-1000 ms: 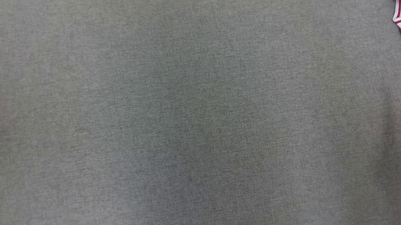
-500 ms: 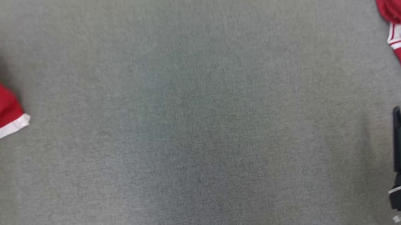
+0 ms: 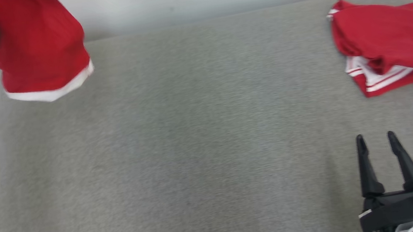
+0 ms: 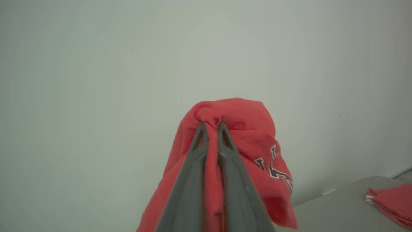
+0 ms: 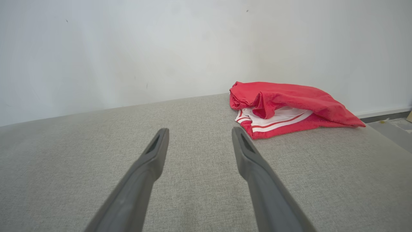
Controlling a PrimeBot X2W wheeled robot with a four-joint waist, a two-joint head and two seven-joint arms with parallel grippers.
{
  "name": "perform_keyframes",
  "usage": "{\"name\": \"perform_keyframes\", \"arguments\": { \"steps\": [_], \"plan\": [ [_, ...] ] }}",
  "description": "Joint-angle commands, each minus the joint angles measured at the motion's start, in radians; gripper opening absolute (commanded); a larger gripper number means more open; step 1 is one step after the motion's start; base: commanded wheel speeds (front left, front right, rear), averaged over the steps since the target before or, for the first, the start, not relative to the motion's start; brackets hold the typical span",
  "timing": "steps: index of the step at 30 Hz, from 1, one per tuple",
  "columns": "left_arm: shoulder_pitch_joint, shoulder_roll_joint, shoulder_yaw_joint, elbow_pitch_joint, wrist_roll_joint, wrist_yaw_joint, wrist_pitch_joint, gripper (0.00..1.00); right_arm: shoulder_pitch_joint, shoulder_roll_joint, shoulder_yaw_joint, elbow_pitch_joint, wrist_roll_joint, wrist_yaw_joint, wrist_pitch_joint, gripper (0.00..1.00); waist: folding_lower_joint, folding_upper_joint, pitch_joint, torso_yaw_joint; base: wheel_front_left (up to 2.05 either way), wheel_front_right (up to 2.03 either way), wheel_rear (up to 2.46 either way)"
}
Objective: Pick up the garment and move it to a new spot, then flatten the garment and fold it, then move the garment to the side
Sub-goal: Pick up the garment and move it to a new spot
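Head view: a folded red, white-striped cloth pile [image 3: 388, 40] lies at the grey fabric-covered desk's [image 3: 210, 150] far right corner. The red white-hemmed fabric garment [image 3: 42, 53] hangs over the far left edge.
Left wrist view: the left tool [image 4: 210, 126], raised, pinches that garment.
Right wrist view: the right tool [image 5: 199, 141], held low, gapes empty.

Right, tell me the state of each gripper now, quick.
Left gripper: shut on the red garment, which hangs from it.
Right gripper: open, holding nothing.
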Motion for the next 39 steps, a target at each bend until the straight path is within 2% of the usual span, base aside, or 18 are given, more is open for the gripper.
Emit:
{"name": "perform_keyframes", "arguments": {
  "steps": [1, 7, 14, 22, 23, 24, 25, 27, 34, 39],
  "plan": [
    [0.009, -0.023, -0.002, -0.016, -0.03, 0.001, 0.0, 0.0, -0.008, 0.004, 0.01, 0.011, 0.007, -0.002, -0.008, 1.0, 0.0002, 0.0001, -0.058, -0.082, 0.0, 0.0, 0.0],
    [0.126, -0.128, -0.038, -0.069, -0.065, 0.018, -0.016, 0.0, -0.033, 0.014, 0.06, 0.068, 0.027, -0.002, -0.027, 1.0, 0.0002, 0.0001, -0.09, -0.154, 0.0, 0.0, 0.0],
    [0.33, -0.246, -0.091, -0.096, -0.106, 0.042, -0.047, 0.0, -0.039, 0.016, 0.084, 0.108, 0.041, -0.002, -0.042, 1.0, 0.0002, 0.0001, -0.101, -0.191, 0.0, 0.0, 0.0],
    [0.566, -0.314, -0.166, -0.014, -0.1, 0.06, -0.112, 0.0, -0.037, 0.017, 0.095, 0.125, 0.041, -0.002, -0.05, 1.0, 0.0002, 0.0001, -0.09, -0.195, 0.0, 0.0, 0.0],
    [0.585, -0.319, -0.178, 0.002, -0.089, 0.063, -0.122, 0.13, -0.036, 0.017, 0.094, 0.127, 0.04, -0.002, -0.05, 1.0, 0.0002, 0.0001, -0.09, -0.191, 0.0, 0.0, 0.0],
    [0.601, -0.326, -0.197, 0.018, -0.074, 0.061, -0.127, 0.49, -0.034, 0.017, 0.093, 0.127, 0.039, -0.002, -0.051, 1.0, 0.0002, 0.0001, -0.092, -0.185, 0.0, 0.0, 0.0],
    [0.619, -0.337, -0.208, 0.03, -0.068, 0.06, -0.137, 1.0, -0.031, 0.017, 0.092, 0.129, 0.037, -0.002, -0.052, 1.0, 0.0002, 0.0001, -0.096, -0.177, 0.0, 0.0, 0.0],
    [0.641, -0.36, -0.225, 0.046, -0.06, 0.051, -0.154, 1.0, -0.021, 0.016, 0.089, 0.13, 0.034, -0.002, -0.053, 1.0, 0.0002, 0.0001, -0.106, -0.156, 0.0, 0.0, 0.0],
    [0.659, -0.373, -0.194, -0.003, -0.01, 0.059, -0.189, 1.0, 0.027, 0.008, 0.073, 0.127, 0.035, -0.002, -0.053, 1.0, 0.0002, 0.0001, -0.175, -0.072, 0.0, 0.0, 0.0],
    [0.722, -0.338, -0.079, -0.164, 0.063, 0.081, -0.188, 1.0, 0.058, -0.001, 0.06, 0.108, 0.04, -0.002, -0.053, 1.0, 0.0002, 0.0001, -0.215, -0.011, 0.0, 0.0, 0.0]
  ]
}}
